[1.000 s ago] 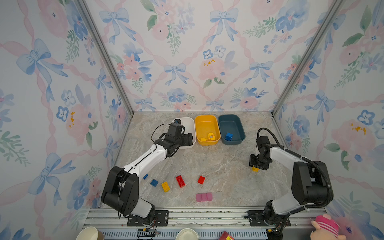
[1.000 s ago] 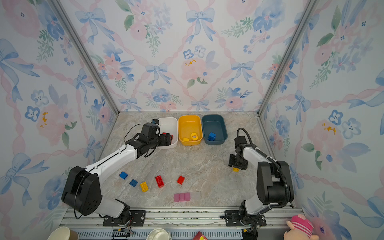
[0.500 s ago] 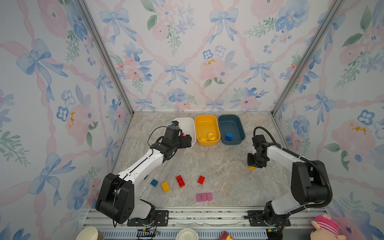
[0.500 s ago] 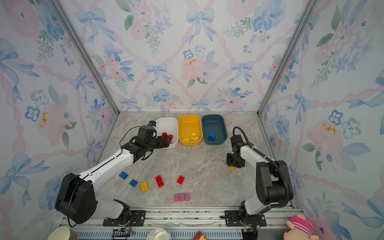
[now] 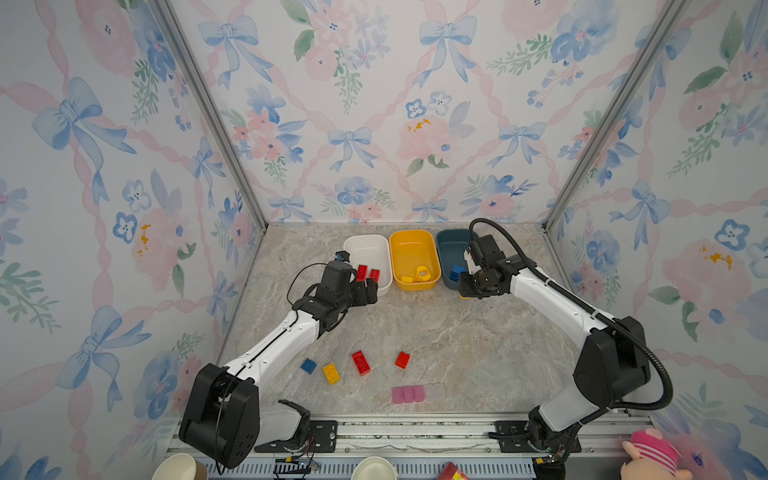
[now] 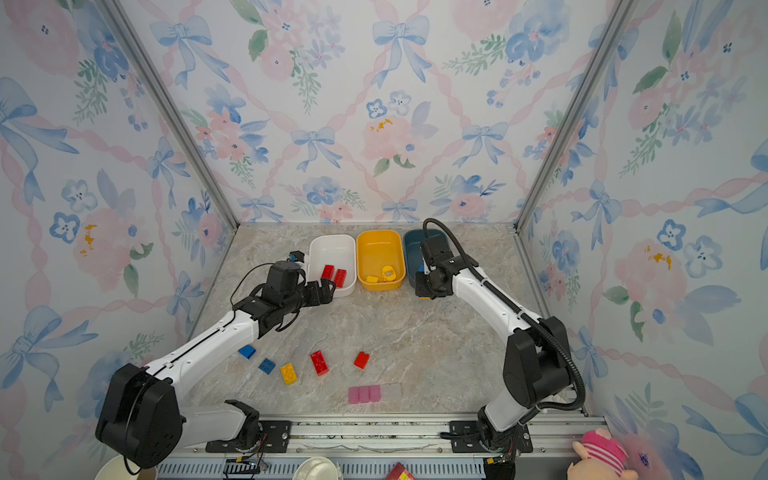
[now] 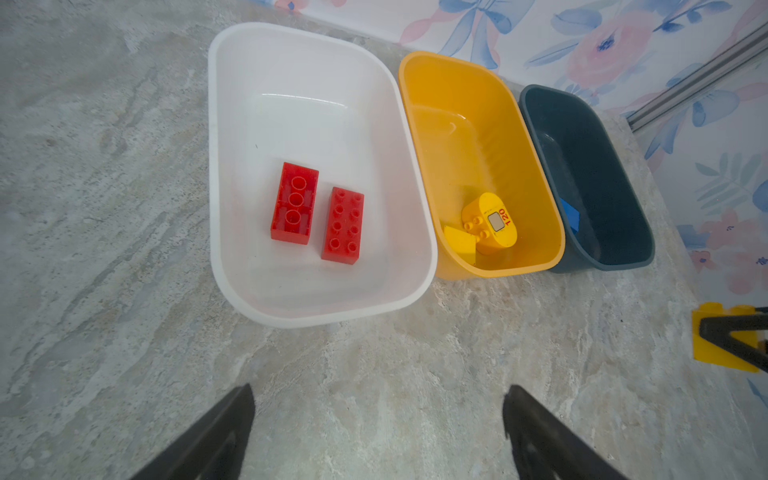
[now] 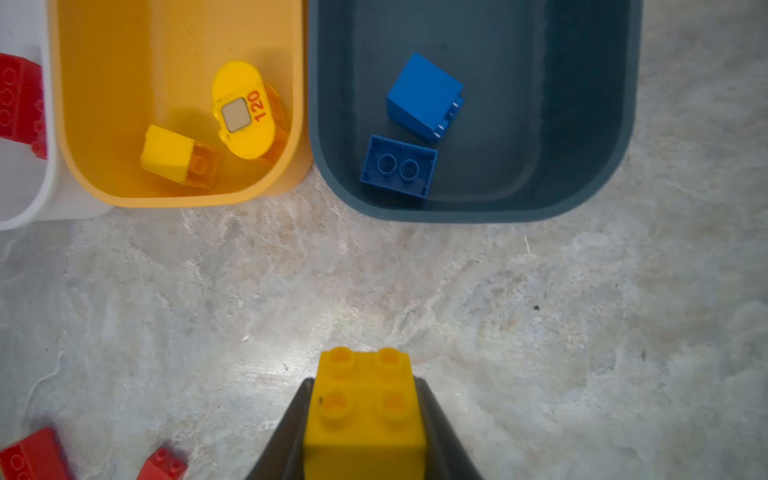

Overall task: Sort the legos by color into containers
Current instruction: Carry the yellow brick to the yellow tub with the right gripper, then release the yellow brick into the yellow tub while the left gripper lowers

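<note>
My right gripper (image 8: 363, 382) is shut on a yellow brick (image 8: 363, 411) and holds it above the table just in front of the teal container (image 5: 449, 249). My left gripper (image 7: 380, 390) stands open and empty in front of the white container (image 7: 316, 316). That container holds two red bricks (image 7: 295, 202). A rounded yellow piece (image 7: 492, 222) and a small yellow brick (image 8: 174, 156) lie in the yellow container (image 5: 413, 249). Two blue bricks (image 8: 424, 97) lie in the teal one. Loose on the table are blue (image 5: 308, 365), yellow (image 5: 331, 372) and two red bricks (image 5: 360, 362).
A pink block strip with a clear end (image 5: 409, 393) lies near the front edge. Another blue brick (image 6: 247, 351) shows beside my left arm. Paper cups (image 5: 178, 467) and a plush toy (image 5: 652, 457) sit below the front rail. Flowered walls close three sides.
My right gripper closed on the yellow brick, lifted it and carried it toward the containers. My left gripper drew back from over the white container and opened a little wider.
</note>
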Action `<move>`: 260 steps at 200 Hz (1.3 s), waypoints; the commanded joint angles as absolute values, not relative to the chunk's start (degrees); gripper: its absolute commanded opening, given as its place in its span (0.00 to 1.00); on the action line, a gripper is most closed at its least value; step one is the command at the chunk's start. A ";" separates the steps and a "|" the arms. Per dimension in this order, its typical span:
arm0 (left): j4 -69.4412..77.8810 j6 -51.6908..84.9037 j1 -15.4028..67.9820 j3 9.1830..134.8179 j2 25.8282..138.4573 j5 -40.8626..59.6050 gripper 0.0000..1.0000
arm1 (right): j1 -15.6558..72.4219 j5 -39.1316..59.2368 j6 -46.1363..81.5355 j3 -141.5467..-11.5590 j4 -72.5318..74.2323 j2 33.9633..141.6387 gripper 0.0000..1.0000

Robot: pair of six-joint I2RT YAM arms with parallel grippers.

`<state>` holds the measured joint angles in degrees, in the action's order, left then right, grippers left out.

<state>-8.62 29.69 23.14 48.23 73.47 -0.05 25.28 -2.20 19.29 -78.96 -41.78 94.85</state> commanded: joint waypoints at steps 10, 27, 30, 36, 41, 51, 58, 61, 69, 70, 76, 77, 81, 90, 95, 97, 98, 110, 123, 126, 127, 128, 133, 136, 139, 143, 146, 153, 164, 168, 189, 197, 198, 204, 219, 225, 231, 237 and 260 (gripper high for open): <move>-7.87 30.89 22.59 45.94 71.34 0.36 0.96 | 28.39 -2.07 18.78 -88.39 -42.63 103.71 0.25; -7.90 31.12 22.49 44.90 70.65 0.02 0.96 | 29.51 -1.50 18.19 -93.56 -41.70 108.24 0.25; -7.87 31.11 22.49 44.69 70.51 0.00 0.96 | 29.61 -1.24 18.21 -94.40 -41.48 108.96 0.25; -7.85 31.25 22.50 44.34 70.26 -0.08 0.96 | 29.84 -0.61 18.27 -96.00 -41.04 110.48 0.25; -7.89 31.36 22.43 44.03 70.01 -0.08 0.97 | 30.03 -0.16 18.36 -97.22 -40.62 111.67 0.25; -7.88 31.59 22.40 43.43 69.51 -0.09 0.97 | 30.38 0.38 18.43 -99.92 -40.02 113.95 0.25; -7.84 31.71 22.35 43.06 69.35 -0.18 0.97 | 30.64 0.65 18.46 -101.83 -39.83 115.48 0.25; -7.87 31.85 22.35 42.91 69.19 -0.18 0.97 | 30.71 0.74 18.45 -102.61 -39.82 116.17 0.25; -7.83 31.98 22.40 42.51 68.85 -0.18 0.97 | 30.89 1.00 18.41 -104.76 -39.82 117.94 0.25; -7.87 31.99 22.41 42.44 68.83 -0.13 0.97 | 30.91 1.03 18.39 -105.03 -39.82 118.12 0.25; -7.85 32.11 22.32 42.24 68.67 -0.11 0.97 | 30.98 1.25 18.42 -106.60 -39.94 119.48 0.25; -7.88 32.09 22.32 42.22 68.65 -0.14 0.97 | 30.96 1.33 18.40 -106.91 -39.97 119.68 0.25; -7.83 32.25 22.30 41.96 68.51 -0.17 0.97 | 30.98 1.51 18.39 -108.10 -40.08 120.62 0.25; -7.85 32.40 22.32 41.67 68.31 -0.09 0.97 | 31.07 2.04 18.43 -110.58 -40.55 122.75 0.25; -7.88 32.41 22.29 41.51 68.29 -0.09 0.97 | 31.03 2.22 18.44 -111.93 -40.93 123.96 0.25; -7.95 32.43 22.32 41.38 68.22 -0.09 0.97 | 31.05 2.29 18.39 -112.49 -41.01 124.42 0.25; -7.88 32.47 22.32 41.35 68.21 -0.09 0.97 | 31.04 2.29 18.38 -112.76 -41.07 124.61 0.25; -7.91 32.77 22.32 40.92 67.96 -0.09 0.97 | 31.11 2.78 18.37 -115.84 -42.06 127.38 0.26; -7.95 33.06 22.32 40.46 67.73 -0.18 0.98 | 31.20 3.15 18.37 -118.47 -42.90 130.08 0.26; -7.95 33.09 22.31 40.36 67.65 -0.25 0.98 | 31.22 3.33 18.45 -119.05 -43.12 130.70 0.26; -7.97 33.07 22.27 40.31 67.66 -0.26 0.98 | 31.21 3.33 18.45 -119.20 -43.18 130.87 0.26; -7.94 33.10 22.26 40.28 67.67 -0.26 0.98 | 31.21 3.42 18.50 -119.32 -43.26 131.09 0.26; -7.92 33.22 22.25 40.11 67.55 -0.34 0.98 | 31.25 3.55 18.52 -120.23 -43.45 131.96 0.26; -7.91 33.28 22.29 40.02 67.55 -0.27 0.98 | 31.28 3.60 18.49 -120.60 -43.61 132.43 0.27; -7.91 33.42 22.28 39.92 67.43 -0.26 0.98 | 31.29 3.65 18.50 -120.93 -43.72 132.81 0.27; -7.94 33.47 22.32 39.78 67.42 -0.20 0.98 | 31.29 3.85 18.55 -121.35 -43.80 133.40 0.27; -7.92 33.47 22.28 39.69 67.36 -0.17 0.98 | 31.31 3.85 18.60 -121.59 -43.85 133.78 0.28; -7.97 33.57 22.28 39.55 67.32 -0.09 0.98 | 31.37 4.13 18.68 -122.09 -43.86 134.45 0.30; -7.93 33.64 22.32 39.55 67.24 0.02 0.98 | 31.42 4.35 18.70 -122.34 -43.95 135.12 0.38; -7.91 33.73 22.25 39.56 67.25 0.07 0.98 | 31.46 4.44 18.72 -122.32 -43.95 135.17 0.41; -8.11 34.04 22.39 37.96 66.65 0.48 0.98 | 31.73 4.55 18.56 -121.67 -43.55 134.39 0.53; -8.23 34.28 22.48 37.50 66.24 0.55 0.98 | 31.78 4.45 18.50 -121.17 -43.38 133.70 0.56; -8.20 34.32 22.49 37.43 66.26 0.58 0.98 | 31.80 4.38 18.48 -121.14 -43.35 133.65 0.56; -8.25 34.56 22.52 37.18 65.95 0.53 0.98 | 31.82 4.32 18.44 -120.66 -43.10 133.02 0.57; -9.21 35.36 22.91 36.91 65.59 0.14 0.98 | 31.90 4.31 18.35 -119.51 -42.64 131.65 0.60; -9.92 35.62 23.19 36.95 65.59 -0.12 0.98 | 31.96 4.40 18.30 -118.93 -42.50 130.91 0.60; -10.66 35.91 23.59 37.06 65.58 -0.58 0.98 | 32.00 4.44 18.35 -118.24 -42.22 130.13 0.61; -11.35 36.16 24.19 37.19 65.54 -1.20 0.98 | 32.08 4.47 18.36 -117.27 -41.83 129.20 0.62; -14.50 37.93 26.61 37.75 65.14 -3.76 0.98 | 32.34 4.55 18.52 -113.12 -40.35 124.85 0.65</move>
